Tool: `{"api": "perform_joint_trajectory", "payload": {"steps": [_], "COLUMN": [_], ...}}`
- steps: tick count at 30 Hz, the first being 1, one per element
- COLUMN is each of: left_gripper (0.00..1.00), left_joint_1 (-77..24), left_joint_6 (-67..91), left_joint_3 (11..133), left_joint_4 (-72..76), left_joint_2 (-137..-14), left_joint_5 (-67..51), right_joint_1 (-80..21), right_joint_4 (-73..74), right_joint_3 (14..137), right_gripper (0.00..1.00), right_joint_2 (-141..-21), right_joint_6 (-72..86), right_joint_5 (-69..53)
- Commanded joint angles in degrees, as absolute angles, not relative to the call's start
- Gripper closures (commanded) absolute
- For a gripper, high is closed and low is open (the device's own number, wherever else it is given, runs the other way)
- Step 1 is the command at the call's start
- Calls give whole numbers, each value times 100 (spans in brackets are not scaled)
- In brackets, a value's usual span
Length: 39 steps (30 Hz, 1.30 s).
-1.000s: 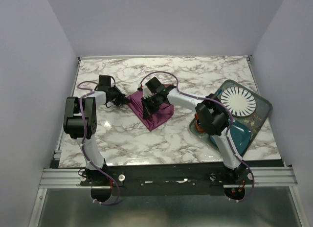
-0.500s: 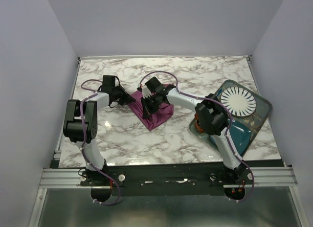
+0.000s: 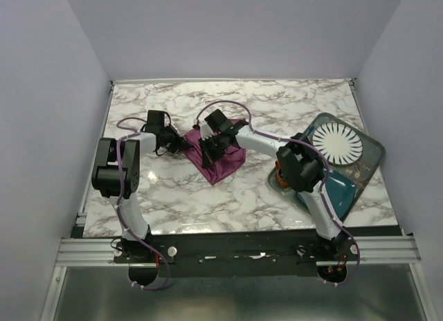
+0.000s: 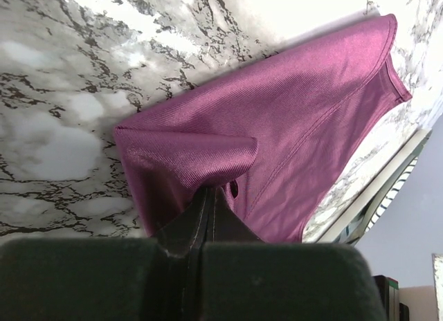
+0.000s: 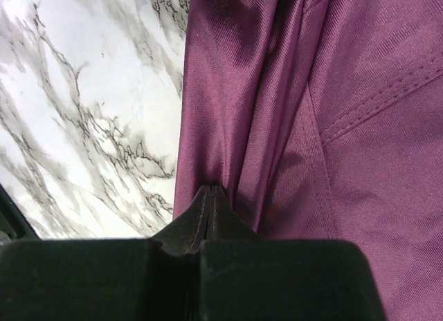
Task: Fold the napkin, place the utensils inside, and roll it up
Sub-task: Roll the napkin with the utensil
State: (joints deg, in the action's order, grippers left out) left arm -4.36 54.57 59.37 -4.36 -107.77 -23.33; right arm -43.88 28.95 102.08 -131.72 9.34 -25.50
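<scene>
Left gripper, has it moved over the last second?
Yes. The left gripper, shut on the napkin, has shifted right, away from the table's left edge.

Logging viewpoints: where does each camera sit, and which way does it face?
Top external: fixed above and behind the arms, looking down on the marble table; both arms show whole, left gripper and right gripper at the napkin.
Left wrist: on the left arm, looking along its shut fingers at a pinched napkin fold.
Right wrist: on the right arm, looking along its shut fingers at a napkin crease.
Shared: all three show napkin and marble.
</scene>
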Motion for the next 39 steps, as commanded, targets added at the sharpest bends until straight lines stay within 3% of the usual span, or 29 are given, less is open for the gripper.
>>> {"api": "perform_joint_trajectory", "payload": {"steps": [1,11,17,24,26,32,36,39], "left_gripper": [100,100,100,100,100,100,100,100], "left_joint_1": [-448,-501,-510,-510,-510,-510,-510,-510], "left_joint_6": [5256,5563,5625,5643,5651,5669,5660,5660], "left_joint_3": [5608,5300,5326,5353,5370,5405,5423,5423], "left_joint_4": [-1019,-1221,-1274,-1309,-1318,-1354,-1362,-1354], "left_joint_2": [-10714,-10450,-10459,-10477,-10485,-10512,-10529,-10521], "left_joint_5": [-1758,-1468,-1424,-1415,-1415,-1406,-1424,-1424], "right_joint_1": [-4386,-4395,-4491,-4982,-5080,-5317,-5317,-5309], "right_joint_4": [3585,4315,4526,4456,4465,4333,4245,4175], "right_joint_3": [9958,10705,10977,11021,11048,11136,11171,11101], "right_gripper": [99,87,73,44,42,45,69,68], "right_joint_2": [-13210,-12929,-12648,-12436,-12489,-12665,-12849,-12946], "right_joint_6": [370,88,53,-202,-211,-176,-202,-255], "right_joint_5": [-1661,-1538,-1283,-633,-510,-790,-721,-642]}}
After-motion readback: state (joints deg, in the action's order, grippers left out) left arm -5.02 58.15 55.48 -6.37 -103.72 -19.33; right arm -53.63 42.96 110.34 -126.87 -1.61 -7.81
